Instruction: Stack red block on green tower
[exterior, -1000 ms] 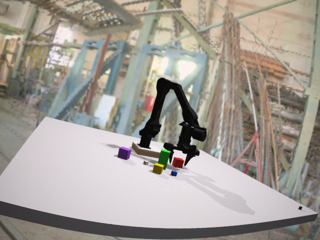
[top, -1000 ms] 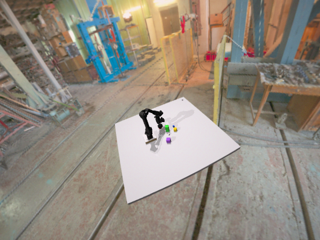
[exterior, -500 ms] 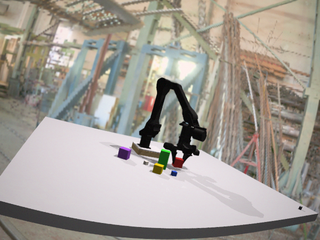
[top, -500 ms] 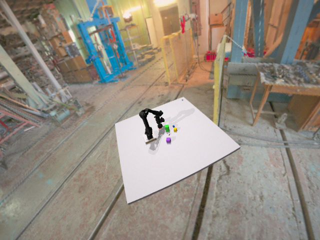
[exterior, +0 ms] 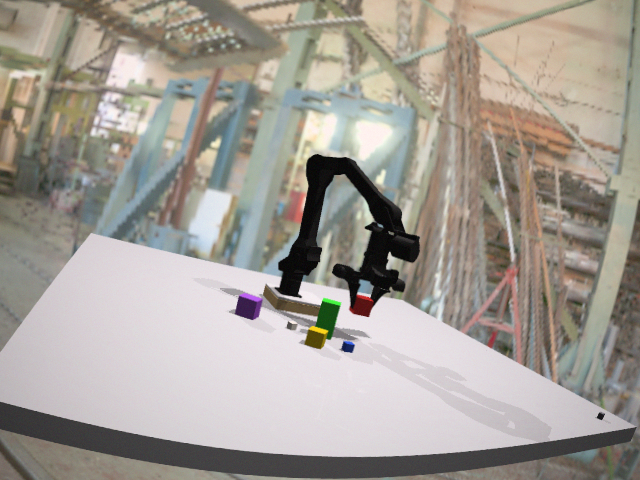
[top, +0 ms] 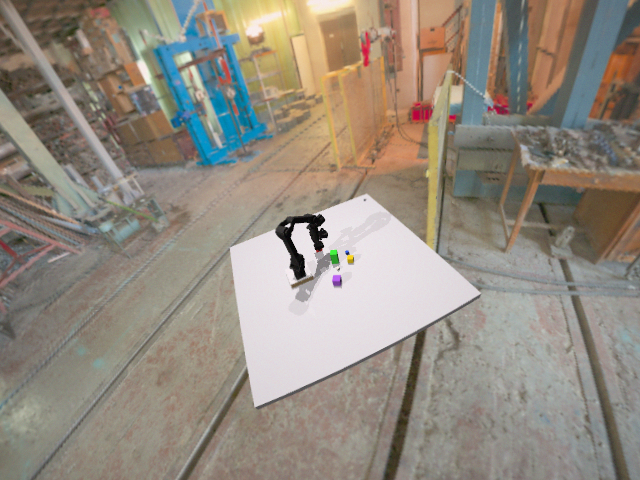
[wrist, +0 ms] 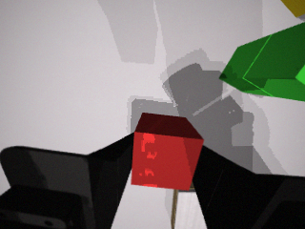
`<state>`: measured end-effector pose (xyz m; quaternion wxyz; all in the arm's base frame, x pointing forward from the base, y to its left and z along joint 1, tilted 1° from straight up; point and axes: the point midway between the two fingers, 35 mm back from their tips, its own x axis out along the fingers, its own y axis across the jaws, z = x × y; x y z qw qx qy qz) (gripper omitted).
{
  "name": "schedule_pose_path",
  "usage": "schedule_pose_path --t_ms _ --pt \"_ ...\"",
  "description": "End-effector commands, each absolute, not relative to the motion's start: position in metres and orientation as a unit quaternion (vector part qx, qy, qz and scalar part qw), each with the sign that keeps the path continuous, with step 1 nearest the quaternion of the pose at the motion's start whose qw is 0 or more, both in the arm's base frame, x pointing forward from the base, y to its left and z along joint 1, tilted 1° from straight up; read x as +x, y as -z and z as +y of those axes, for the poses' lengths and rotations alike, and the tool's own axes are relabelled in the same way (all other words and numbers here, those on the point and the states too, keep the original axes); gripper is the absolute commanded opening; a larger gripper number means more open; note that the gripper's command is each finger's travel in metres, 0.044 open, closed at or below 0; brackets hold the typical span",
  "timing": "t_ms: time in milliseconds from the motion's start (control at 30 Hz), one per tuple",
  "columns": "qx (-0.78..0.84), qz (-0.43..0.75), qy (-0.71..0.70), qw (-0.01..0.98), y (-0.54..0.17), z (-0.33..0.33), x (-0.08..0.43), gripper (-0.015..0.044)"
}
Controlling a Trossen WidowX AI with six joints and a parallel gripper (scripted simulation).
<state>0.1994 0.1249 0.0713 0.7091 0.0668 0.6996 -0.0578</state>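
Fingers of my black parallel-jaw gripper (wrist: 164,164) are pinched on the small red cube (wrist: 164,152): in the wrist view one dark finger (wrist: 111,167) presses its left face and the other its right, and I read the cube as gripped between them. It is off the white table top (exterior: 129,361); its grey shadow sits just behind it in the wrist view.

From the exterior view, nearest me on the table lie a small blue cube (exterior: 347,346) and a yellow cube (exterior: 315,336), near each other but apart. Just left of the yellow one is a tiny pale grey cube (exterior: 292,324). Behind the yellow cube stands the tall green block tower (exterior: 328,316), upright. The red cube (exterior: 361,304) hangs in the gripper (exterior: 363,299) just beside the tower, to its right in this view, level with the tower's upper half and not touching it. Off to the left, well apart from the group, sits a purple cube (exterior: 248,305).

Farther back is the flat tan base plate (exterior: 289,303) that carries the black arm (exterior: 315,217), which arches up and over, then down to the gripper. I see no bins or trays holding anything; every cube but the red one sits directly on the table top.
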Motion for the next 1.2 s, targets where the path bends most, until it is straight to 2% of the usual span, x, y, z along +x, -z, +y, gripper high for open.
schedule_pose_path --t_ms 0,300,667,1167 --pt "0.070 0.696 0.052 0.712 -0.094 0.125 0.199 0.0000" --pt "0.070 0.696 0.052 0.712 -0.131 0.124 0.198 0.0000" --pt "0.071 0.696 0.052 0.713 -0.132 0.122 0.201 0.0000" --pt "0.074 0.690 0.055 0.718 -0.131 0.072 0.235 0.0000"
